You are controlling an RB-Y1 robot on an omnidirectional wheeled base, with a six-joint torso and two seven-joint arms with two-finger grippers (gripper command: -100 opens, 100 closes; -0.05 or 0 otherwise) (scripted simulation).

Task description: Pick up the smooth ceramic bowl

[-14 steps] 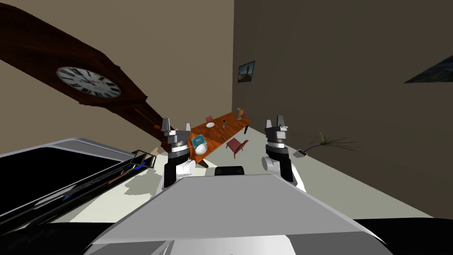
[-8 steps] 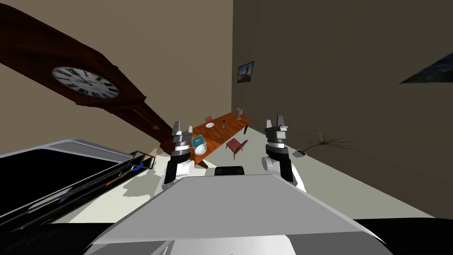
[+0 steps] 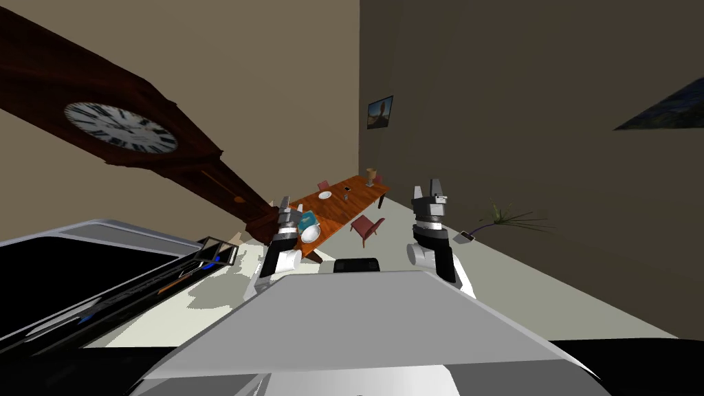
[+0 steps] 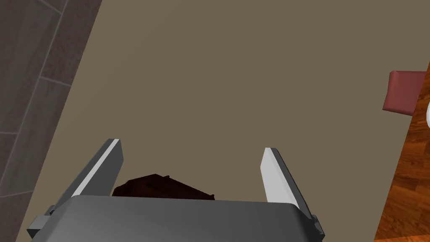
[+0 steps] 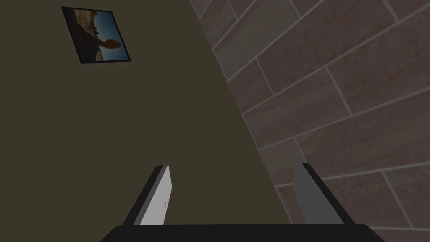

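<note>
The white bowl (image 3: pixel 311 234) sits at the near end of the wooden table (image 3: pixel 347 203), just beside a teal object (image 3: pixel 307 219). Your left claw (image 4: pixel 191 145) is spread wide and empty, and the right claw (image 5: pixel 233 165) likewise. Expect the bowl to be rigid, slick and breakable — pinch its rim gently, one blade inside, one outside.

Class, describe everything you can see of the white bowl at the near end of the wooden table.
The bowl is plain white, smooth and round, with no pattern showing. It sits on the near end of the orange-brown wooden table, right beside a teal object; whether they touch cannot be told. The open left gripper is near it, not gripping it.
</note>
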